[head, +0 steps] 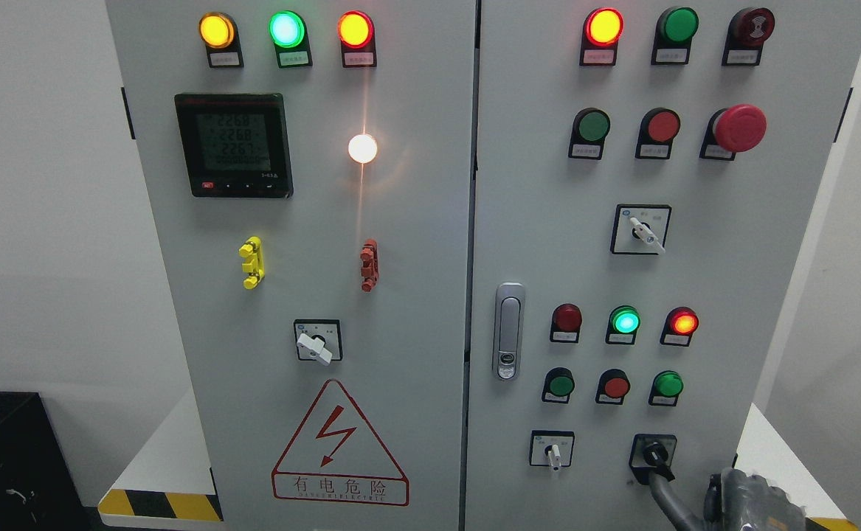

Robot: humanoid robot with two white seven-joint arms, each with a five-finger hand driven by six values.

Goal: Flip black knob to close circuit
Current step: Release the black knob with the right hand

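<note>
Down at five o'clock in the head view, the right hand (670, 483) comes up from the bottom edge, grey and partly cut off by the frame. One dark finger (662, 494) reaches up and left to the black knob (653, 453), and its tip seems to touch the knob's lower end; the rest of the fingers are out of sight, so whether the hand actually grips the knob cannot be told from this angle. The black knob sits in a square black plate at the lower right of the right door (732, 295) of the grey electrical cabinet, its handle pointing toward five o'clock. At nine o'clock from it, on the same row, is a white selector switch (552, 451) in its own square plate. At twelve o'clock from the knob runs a row of three push buttons, green, red, green, the nearest being the green button (668, 385). Above those stand three indicator lamps, with the middle green lamp (625, 321) lit. A silver door latch (507, 330) stands upright at the door's left edge, at ten o'clock from the knob. On the left door, a red warning triangle (340, 444) sits low
</note>
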